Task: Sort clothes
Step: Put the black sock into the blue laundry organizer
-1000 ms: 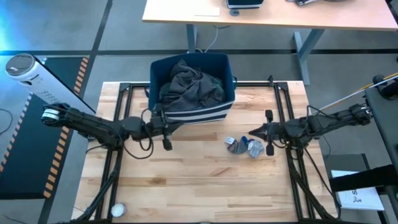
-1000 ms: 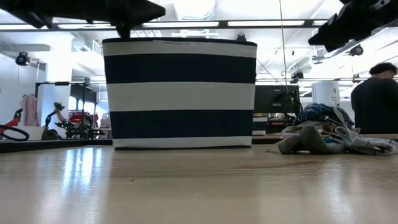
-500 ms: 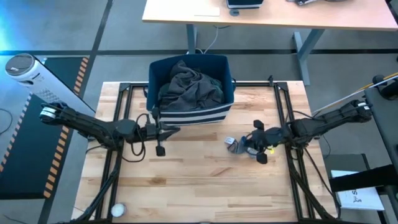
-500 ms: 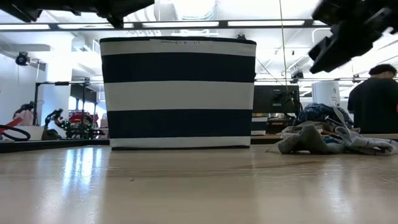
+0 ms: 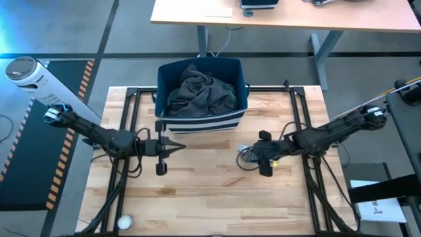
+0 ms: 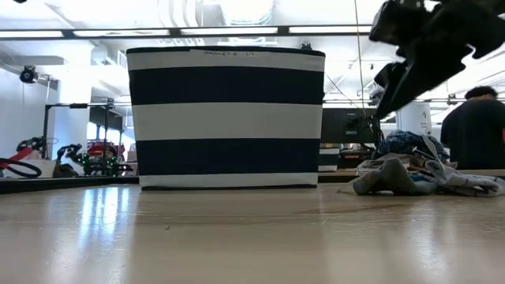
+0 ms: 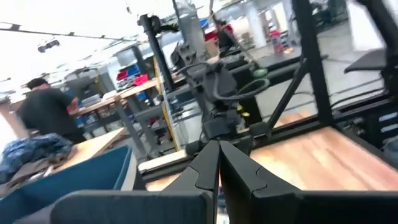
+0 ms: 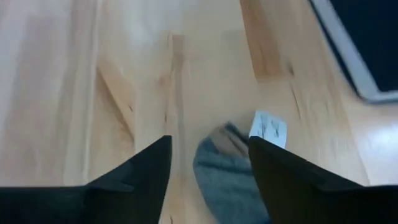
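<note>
The navy bin with white stripes [image 5: 202, 120] [image 6: 227, 117] stands at the table's far middle. A dark charcoal garment [image 5: 199, 90] lies heaped inside it, with a bit of teal-green beside it. A small pile of grey and blue clothes [image 6: 418, 172] [image 5: 243, 152] lies on the table right of the bin. My right gripper [image 5: 246, 157] [image 8: 208, 146] hangs open above this pile, its fingers on either side of a grey piece [image 8: 227, 177] with a white tag [image 8: 267, 127]. My left gripper [image 5: 182, 147] [image 7: 217, 152] is shut and hovers in front of the bin, pointing right.
Black frame rails [image 5: 129, 125] [image 5: 300, 118] run along both sides of the table. A small white ball [image 5: 123, 222] lies at the near left corner. A light wooden desk [image 5: 283, 16] stands beyond the far edge. A person [image 6: 477, 126] stands in the room behind.
My right gripper has gone toward the table's left and tipped down, coming over the small pile of clothes. My left gripper has drawn back from the bin's front wall toward the near edge.
</note>
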